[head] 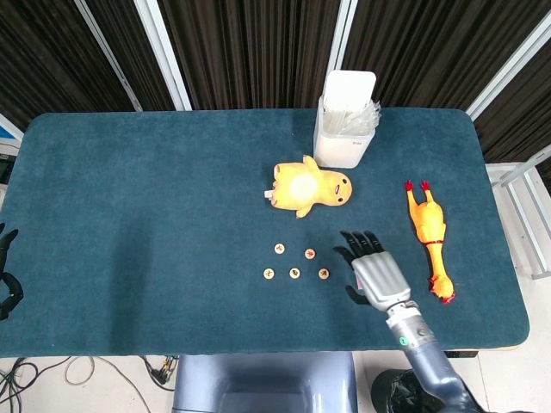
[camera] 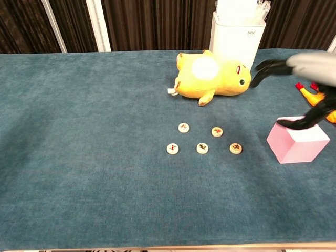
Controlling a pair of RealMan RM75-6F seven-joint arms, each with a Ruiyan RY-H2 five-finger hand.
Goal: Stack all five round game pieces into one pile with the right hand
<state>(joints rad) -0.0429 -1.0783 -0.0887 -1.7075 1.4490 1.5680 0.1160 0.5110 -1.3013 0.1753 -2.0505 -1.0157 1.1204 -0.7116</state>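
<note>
Five small round cream game pieces lie flat on the blue table, apart from each other: two in a back row [head: 280, 249] [head: 309, 254] and three in a front row [head: 269, 274] [head: 295, 274] [head: 324, 274]. The chest view shows the same pieces [camera: 184, 127] [camera: 217, 131] [camera: 172, 148] [camera: 202, 148] [camera: 235, 148]. My right hand [head: 371, 268] hovers open, fingers spread, just right of the pieces and over the pink cube [camera: 296, 140], holding nothing. My left hand [head: 7, 277] sits at the table's left edge, barely visible.
A yellow plush toy [head: 307, 187] lies behind the pieces. A white container [head: 346, 119] stands at the back. A rubber chicken [head: 430, 232] lies to the right. The pink cube is hidden under my right hand in the head view.
</note>
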